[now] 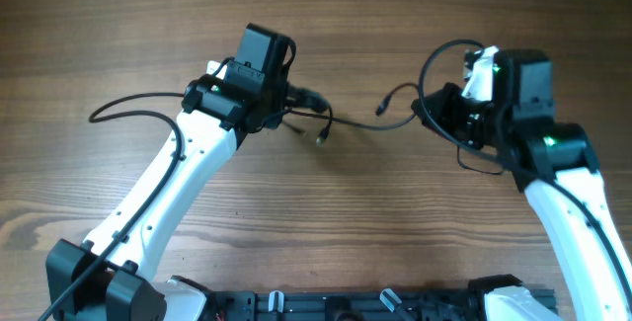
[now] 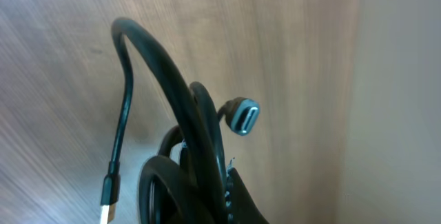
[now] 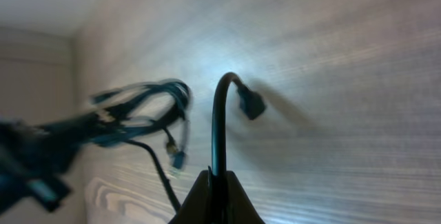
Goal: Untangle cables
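Observation:
The cables are thin black cords. In the overhead view my left gripper (image 1: pixel 301 99) is shut on a bunch of them (image 1: pixel 314 114), and a plug (image 1: pixel 322 137) dangles below it. The left wrist view shows looped cables (image 2: pixel 186 107) clamped in my left gripper (image 2: pixel 220 200), with an oval metallic plug (image 2: pixel 242 116) and a light-tipped plug (image 2: pixel 106 196) hanging free. My right gripper (image 1: pixel 427 114) is shut on one cable. In the right wrist view that cable (image 3: pixel 219 127) rises from my right gripper (image 3: pixel 217 189) and arcs to a dark plug (image 3: pixel 251 104). The blurred tangle (image 3: pixel 145 103) hangs to its left.
My left arm's own cable loops out left above the wooden table (image 1: pixel 326 222). A strand (image 1: pixel 370 125) runs between the two grippers, and a black loop (image 1: pixel 439 56) arches above the right wrist. The arms' bases (image 1: pixel 375 301) sit at the near edge.

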Robot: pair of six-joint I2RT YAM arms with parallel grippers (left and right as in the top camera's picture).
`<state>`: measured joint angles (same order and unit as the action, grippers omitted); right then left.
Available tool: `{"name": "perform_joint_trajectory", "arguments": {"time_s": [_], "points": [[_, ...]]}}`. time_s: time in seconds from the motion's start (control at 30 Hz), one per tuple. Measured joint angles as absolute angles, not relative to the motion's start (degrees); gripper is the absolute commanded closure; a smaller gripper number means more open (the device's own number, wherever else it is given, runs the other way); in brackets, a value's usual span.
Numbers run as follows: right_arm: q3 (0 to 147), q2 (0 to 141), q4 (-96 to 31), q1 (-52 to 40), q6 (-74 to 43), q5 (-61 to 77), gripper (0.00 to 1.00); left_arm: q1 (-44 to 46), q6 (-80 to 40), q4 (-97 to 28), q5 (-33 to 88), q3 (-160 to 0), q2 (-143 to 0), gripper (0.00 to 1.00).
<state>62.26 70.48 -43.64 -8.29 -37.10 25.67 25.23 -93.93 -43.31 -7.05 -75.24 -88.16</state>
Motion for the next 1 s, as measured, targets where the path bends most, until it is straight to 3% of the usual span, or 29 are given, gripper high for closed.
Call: {"name": "perform_joint_trajectory", "arguments": {"time_s": [0.17,0.33,0.4,0.43,0.53,0.73,0.83,1.0], "points": [[62.28,78.94,-43.99,-8.27,-37.43,28.38,0.96,25.12,-93.76,-29.19,1.98,-75.22,-88.16,0.96],[62.19,81.41,-33.04,-8.03,-38.13,28.38,0.94,20.91,-90.87,-26.72,24.49,-75.22,-88.16,0.96],[62.19,81.45,-29.87,-8.03,-38.39,27.03,0.91,17.41,-84.6,-22.63,36.53,-75.22,-88.16,0.96],[62.19,81.47,-28.99,-8.03,-38.37,26.48,0.82,16.14,-81.43,-21.63,41.12,-75.22,-88.16,0.96],[62.19,81.54,-23.88,-8.03,-36.77,25.15,0.72,13.85,-70.48,-21.17,52.75,-75.22,-88.16,0.96],[62.19,81.54,-12.84,-8.03,-35.46,25.06,0.71,14.44,-47.35,-22.22,66.59,-75.22,-88.16,0.96],[62.19,81.56,-11.07,-7.55,-35.44,25.26,0.72,17.28,-33.52,-29.89,70.89,-75.29,-88.16,0.96],[62.19,81.54,-15.4,-3.07,-34.59,25.76,0.7,21.87,-18.79,-41.15,66.67,-75.33,-88.53,0.96]]}}
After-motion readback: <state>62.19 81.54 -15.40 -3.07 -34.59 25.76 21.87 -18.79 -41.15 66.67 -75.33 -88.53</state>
